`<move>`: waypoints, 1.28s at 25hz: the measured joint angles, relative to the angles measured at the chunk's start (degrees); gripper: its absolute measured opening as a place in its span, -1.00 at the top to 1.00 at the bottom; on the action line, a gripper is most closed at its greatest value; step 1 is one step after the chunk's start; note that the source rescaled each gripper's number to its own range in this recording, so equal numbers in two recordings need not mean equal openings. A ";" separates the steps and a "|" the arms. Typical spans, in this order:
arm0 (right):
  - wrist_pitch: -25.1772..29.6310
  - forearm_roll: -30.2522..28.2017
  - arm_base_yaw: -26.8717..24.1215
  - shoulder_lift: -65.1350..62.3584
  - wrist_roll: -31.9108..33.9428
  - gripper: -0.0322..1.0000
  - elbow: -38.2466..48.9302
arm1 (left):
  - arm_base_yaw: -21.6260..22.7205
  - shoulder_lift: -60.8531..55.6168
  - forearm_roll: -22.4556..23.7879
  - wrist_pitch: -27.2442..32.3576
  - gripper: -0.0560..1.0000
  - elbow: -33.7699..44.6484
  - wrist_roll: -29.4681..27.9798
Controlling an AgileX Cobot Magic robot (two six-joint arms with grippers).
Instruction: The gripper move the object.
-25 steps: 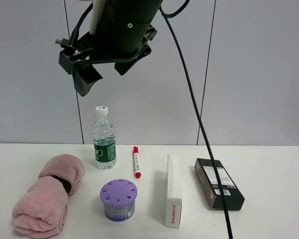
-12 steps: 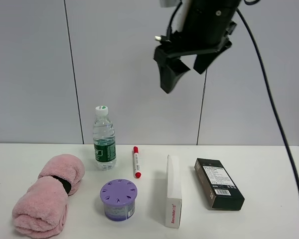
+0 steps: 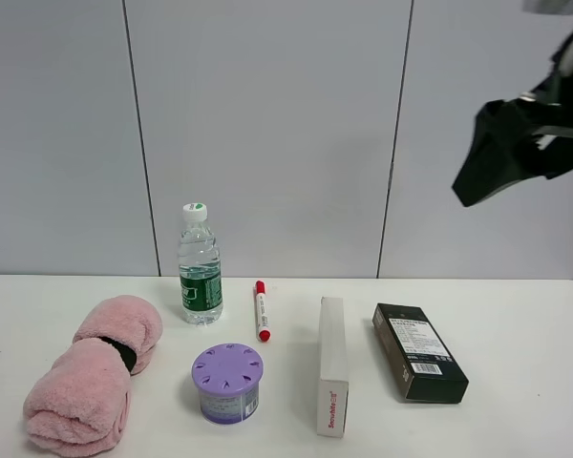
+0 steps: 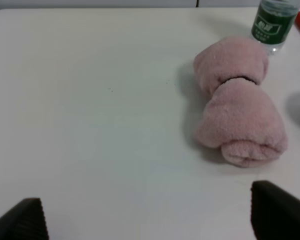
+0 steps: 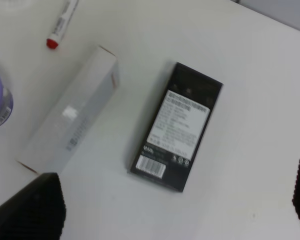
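The pink rolled towel, cinched by a black band, lies at the front left of the white table. In the left wrist view the towel lies apart from my left gripper, which is open and empty with its two black tips far apart. The exterior view does not show the left gripper. My right gripper hangs high at the upper right, far from the towel. The right wrist view shows the right gripper open and empty above the black box.
A water bottle stands behind the towel. A red-capped marker, a purple round jar, a long white box and the black box lie in a row to the right. A grey wall stands behind.
The black arm with the right gripper has swung from the upper left, over the middle, to the upper right. The things on the table have not moved.
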 joint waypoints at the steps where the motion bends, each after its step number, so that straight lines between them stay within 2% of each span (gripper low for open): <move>1: -0.22 0.46 -1.27 -2.49 0.64 -1.00 2.28 | 0.00 0.00 0.00 0.00 -1.00 0.00 0.00; 7: 2.22 0.93 -10.28 -18.96 1.21 -1.00 12.02 | 0.00 0.00 0.00 0.00 -1.00 0.00 0.06; 14: 9.52 2.01 -23.70 -32.35 1.21 -1.00 15.31 | 0.00 0.00 0.00 0.00 -1.00 0.00 0.06; 18: 9.77 2.46 -24.94 -39.35 1.21 -1.00 15.52 | 0.00 0.00 0.00 0.00 -1.00 0.00 0.06; 25: 6.05 2.83 -25.00 -50.43 1.21 -1.00 15.52 | 0.00 0.00 0.00 0.00 -1.00 0.00 0.00; 32: 8.91 2.88 -25.00 -58.61 1.21 -1.00 19.68 | 0.00 0.00 0.00 0.00 -1.00 0.00 0.00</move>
